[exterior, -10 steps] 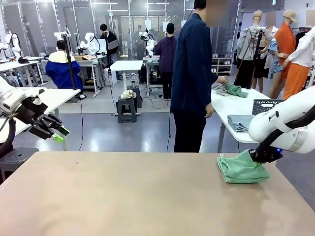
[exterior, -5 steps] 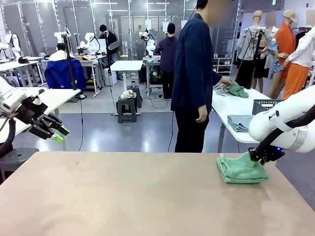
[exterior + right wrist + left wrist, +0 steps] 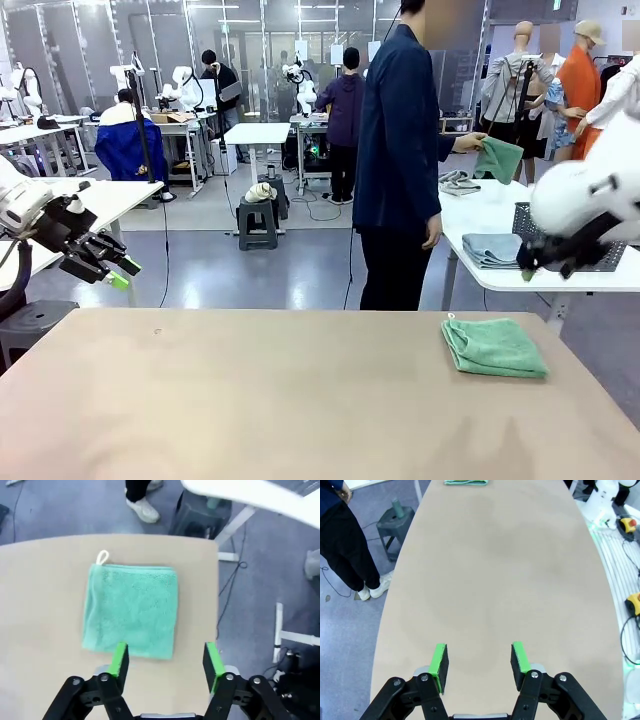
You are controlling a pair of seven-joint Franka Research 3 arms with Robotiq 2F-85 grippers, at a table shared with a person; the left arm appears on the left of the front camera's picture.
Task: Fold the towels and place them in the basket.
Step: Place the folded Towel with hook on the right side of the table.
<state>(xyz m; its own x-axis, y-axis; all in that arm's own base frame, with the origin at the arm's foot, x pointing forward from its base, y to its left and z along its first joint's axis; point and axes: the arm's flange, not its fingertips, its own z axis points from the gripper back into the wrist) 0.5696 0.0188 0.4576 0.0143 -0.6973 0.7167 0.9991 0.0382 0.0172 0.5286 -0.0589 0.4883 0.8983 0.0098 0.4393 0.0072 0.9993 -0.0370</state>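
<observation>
A folded light-green towel (image 3: 494, 347) lies flat at the right end of the tan table (image 3: 280, 400), its white loop tag (image 3: 102, 556) at the far corner. My right gripper (image 3: 535, 265) hangs open above it, off the cloth; in the right wrist view the towel (image 3: 131, 610) sits just beyond the open gripper (image 3: 165, 661). My left gripper (image 3: 122, 272) hovers open off the table's left end, with nothing between its fingers (image 3: 439, 661). The person holds up a second green towel (image 3: 499, 158). The dark grey basket (image 3: 526, 217) stands on the white side table, partly behind my right arm.
The person (image 3: 400, 160) stands beyond the table's far edge, next to the white side table (image 3: 470, 215). A folded grey cloth (image 3: 490, 248) and a crumpled grey one (image 3: 458, 182) lie on that table. A stool (image 3: 30, 322) stands at the left.
My right gripper has let go of the folded towel and risen up and away from it. The person has lifted a green towel off the side table. The left arm has not moved.
</observation>
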